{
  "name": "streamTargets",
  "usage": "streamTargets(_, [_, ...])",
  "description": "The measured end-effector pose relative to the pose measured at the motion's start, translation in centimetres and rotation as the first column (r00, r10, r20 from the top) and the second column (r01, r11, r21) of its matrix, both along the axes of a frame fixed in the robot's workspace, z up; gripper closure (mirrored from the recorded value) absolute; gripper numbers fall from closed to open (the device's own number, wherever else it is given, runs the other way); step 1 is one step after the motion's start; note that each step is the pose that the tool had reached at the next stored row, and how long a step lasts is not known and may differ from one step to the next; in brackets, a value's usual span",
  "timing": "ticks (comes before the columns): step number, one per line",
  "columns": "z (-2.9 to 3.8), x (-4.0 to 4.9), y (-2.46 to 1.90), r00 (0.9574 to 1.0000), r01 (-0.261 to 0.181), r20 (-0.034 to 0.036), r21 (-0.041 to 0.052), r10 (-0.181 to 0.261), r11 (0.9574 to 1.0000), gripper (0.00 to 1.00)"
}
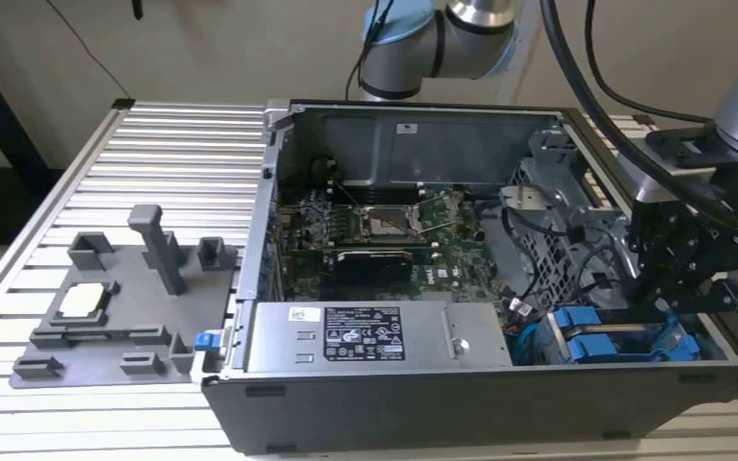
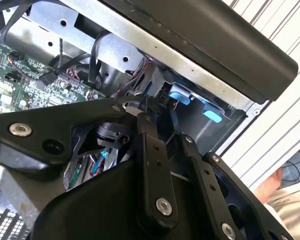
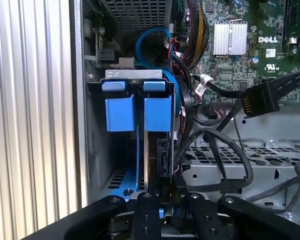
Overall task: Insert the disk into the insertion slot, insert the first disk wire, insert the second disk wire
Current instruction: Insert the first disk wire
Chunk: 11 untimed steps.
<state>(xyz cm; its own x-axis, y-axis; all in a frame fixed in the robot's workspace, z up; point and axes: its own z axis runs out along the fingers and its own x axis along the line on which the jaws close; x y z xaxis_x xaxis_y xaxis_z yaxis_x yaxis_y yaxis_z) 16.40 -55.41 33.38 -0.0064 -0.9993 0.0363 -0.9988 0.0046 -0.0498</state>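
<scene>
Gripper meets the disk, seated in the slot at a corner of the case; jaws seemingly clench a wire plug. Push squarely.

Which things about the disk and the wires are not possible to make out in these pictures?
- The disk, its end nearest the gripper: first wrist view, hidden behind it.
- Blue tabs: second wrist view, mostly behind the gripper's body.
- Black plug, its cable: first wrist view, cut off by the picture's edge.
</scene>
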Motion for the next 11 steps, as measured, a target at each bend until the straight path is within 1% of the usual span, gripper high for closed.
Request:
streamTargets(2, [0.48,0.00,0.00,1.0000,0.000,0.0000,0.0003,0.000,1.0000,0.74])
streamTargets(4, [1.13,0.00,0.00,1.0000,0.000,0.0000,0.0002,0.000,1.0000,0.74])
streamTargets(7, [2.36,0.00,0.00,1.0000,0.000,0.0000,0.0000,0.000,1.0000,0.74])
streamTargets(11, [4.19,0.00,0.00,1.0000,0.000,0.0000,-0.0006,0.000,1.0000,0.74])
